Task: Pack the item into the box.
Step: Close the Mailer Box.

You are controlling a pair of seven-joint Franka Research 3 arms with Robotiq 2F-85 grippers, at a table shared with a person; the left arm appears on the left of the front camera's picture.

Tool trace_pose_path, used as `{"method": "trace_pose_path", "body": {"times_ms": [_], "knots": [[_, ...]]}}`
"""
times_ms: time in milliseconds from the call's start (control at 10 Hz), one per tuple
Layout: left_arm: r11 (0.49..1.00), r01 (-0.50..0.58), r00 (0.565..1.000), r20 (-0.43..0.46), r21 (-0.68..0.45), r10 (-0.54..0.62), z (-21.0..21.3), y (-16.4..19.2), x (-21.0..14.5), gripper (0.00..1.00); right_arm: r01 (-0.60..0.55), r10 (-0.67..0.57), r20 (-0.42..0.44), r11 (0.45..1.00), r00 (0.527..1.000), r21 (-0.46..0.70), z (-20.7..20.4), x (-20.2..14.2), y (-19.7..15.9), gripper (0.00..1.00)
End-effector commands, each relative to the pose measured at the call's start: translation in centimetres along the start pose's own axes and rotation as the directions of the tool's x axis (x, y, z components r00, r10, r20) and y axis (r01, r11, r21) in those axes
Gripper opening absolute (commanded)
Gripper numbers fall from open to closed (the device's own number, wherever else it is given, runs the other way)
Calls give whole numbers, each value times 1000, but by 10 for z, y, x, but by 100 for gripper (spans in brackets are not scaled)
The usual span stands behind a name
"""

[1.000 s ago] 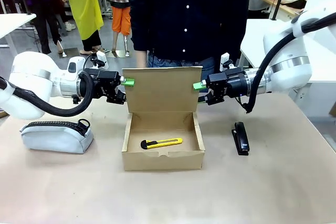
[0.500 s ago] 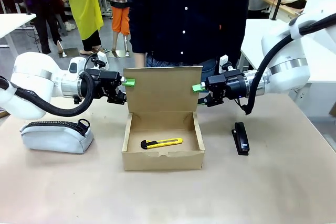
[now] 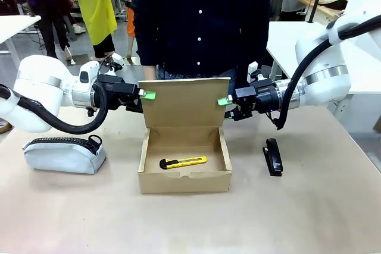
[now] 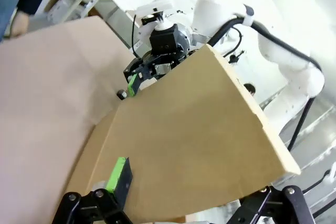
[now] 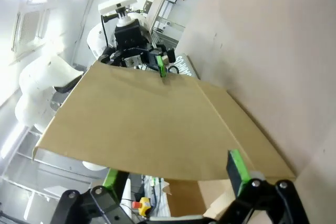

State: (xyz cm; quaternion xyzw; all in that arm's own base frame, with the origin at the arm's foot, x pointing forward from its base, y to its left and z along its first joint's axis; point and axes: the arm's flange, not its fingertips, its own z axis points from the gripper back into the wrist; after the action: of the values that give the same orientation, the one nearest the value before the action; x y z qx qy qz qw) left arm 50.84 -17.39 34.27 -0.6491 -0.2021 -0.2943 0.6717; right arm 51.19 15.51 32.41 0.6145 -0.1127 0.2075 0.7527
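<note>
From the front we count one knife [image 3: 183, 162] lying flat inside one box [image 3: 184, 181], its lid [image 3: 184, 102] upright; one stapler [image 3: 272, 156] lies right of the box and one pouch [image 3: 62, 153] left. Our left gripper [image 3: 143, 101] and right gripper [image 3: 225, 108] sit at the lid's side edges. In the left wrist view our fingers [image 4: 118, 176] gape wide astride the lid, gripping nothing. In the right wrist view the jaws likewise spread wide about the lid's edge; print by the far gripper is too blurred to read
</note>
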Motion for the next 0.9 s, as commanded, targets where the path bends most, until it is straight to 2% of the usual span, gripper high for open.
{"method": "trace_pose_path", "body": {"times_ms": [0,200,300,500,600,800], "knots": [[980,197,980,-11,-18,-197,-6,-5,-11,100,-149,150,27,988,988,-37,-3,-24,7,100],[954,296,954,-40,-40,-297,-9,-9,-10,100,-264,265,54,964,963,-29,-6,-39,17,100],[945,323,945,-28,-46,-325,-10,-12,-15,100,-330,334,67,942,940,-63,-6,-47,23,100],[913,406,914,-8,-45,-407,-8,-18,-18,100,-478,489,74,869,869,-128,-12,-60,40,100],[886,459,887,-13,-70,-461,-6,-21,-21,100,-527,547,91,831,832,-177,-16,-64,42,100],[831,545,836,-5,-110,-549,-4,-26,-31,100,-607,634,103,768,767,-203,-20,-71,48,100]]}}
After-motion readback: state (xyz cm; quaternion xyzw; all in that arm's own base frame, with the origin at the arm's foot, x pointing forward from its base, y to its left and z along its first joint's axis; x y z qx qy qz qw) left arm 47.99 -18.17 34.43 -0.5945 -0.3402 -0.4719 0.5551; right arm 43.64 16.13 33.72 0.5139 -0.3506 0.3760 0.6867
